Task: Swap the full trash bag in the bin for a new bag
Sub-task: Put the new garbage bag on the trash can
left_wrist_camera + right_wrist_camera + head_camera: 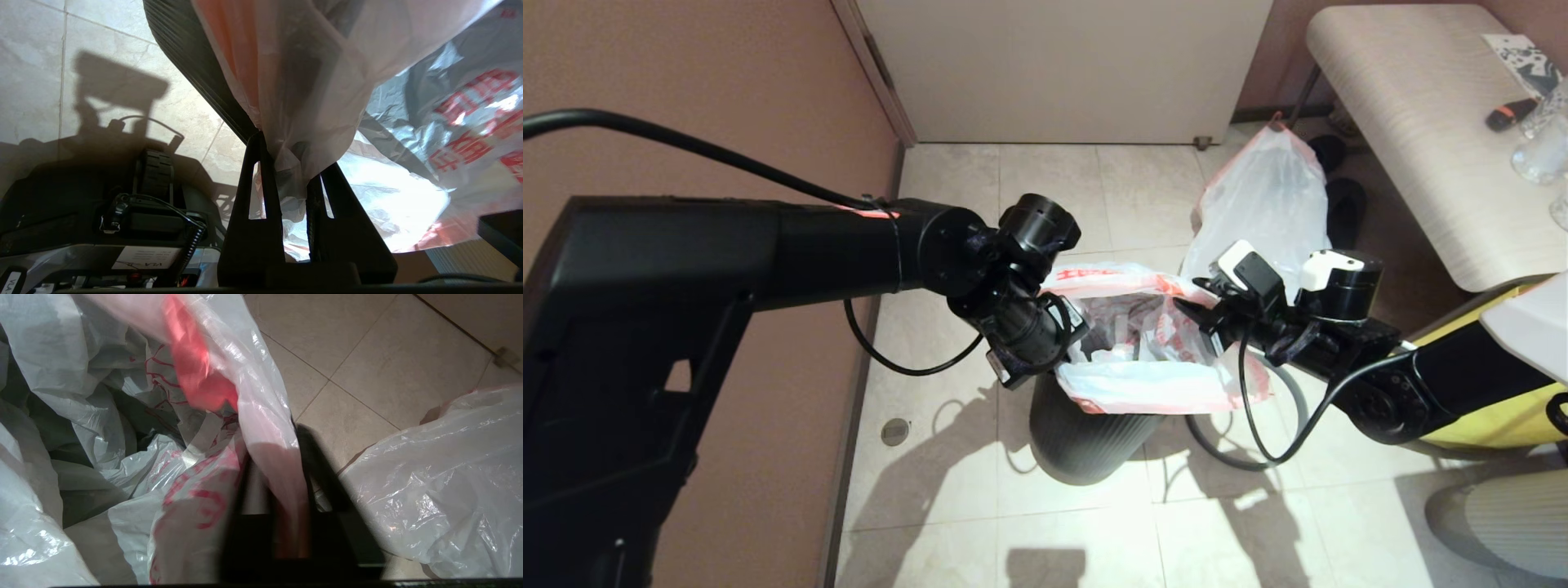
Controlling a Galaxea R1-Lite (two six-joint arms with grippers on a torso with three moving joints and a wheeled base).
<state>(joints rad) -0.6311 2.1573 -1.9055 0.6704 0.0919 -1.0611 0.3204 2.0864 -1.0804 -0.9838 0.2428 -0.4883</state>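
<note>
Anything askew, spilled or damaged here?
No spill or tear shows. The new bag is held open over the bin by the left gripper and right gripper; the full trash bag stands behind.

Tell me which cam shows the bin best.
Head view: the bin stands whole on the floor, its mouth draped by the new bag. Left wrist view catches only a strip of its ribbed black wall. Right wrist view shows nothing clearly identifiable as the bin.
</note>
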